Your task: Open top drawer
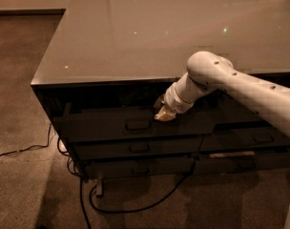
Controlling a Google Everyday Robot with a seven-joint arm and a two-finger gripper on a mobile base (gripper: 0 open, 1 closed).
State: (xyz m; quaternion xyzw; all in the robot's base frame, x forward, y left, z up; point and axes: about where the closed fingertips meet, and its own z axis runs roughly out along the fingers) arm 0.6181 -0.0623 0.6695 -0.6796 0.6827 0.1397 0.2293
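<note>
The top drawer (102,127) is a wide dark front under the counter's edge, with a small rectangular pull handle (138,124) at its centre. It stands a little way out from the cabinet, with a dark gap above it. My gripper (164,114) is at the drawer front's upper edge, just right of the handle and slightly above it. My white arm (240,87) reaches in from the right. The inside of the drawer is in shadow.
A glossy grey countertop (135,32) overhangs the drawers. Two shallower drawers (138,148) sit below the top one, and another drawer stack (259,138) is at the right. Black cables (135,207) lie on the floor in front, and one (11,152) runs left.
</note>
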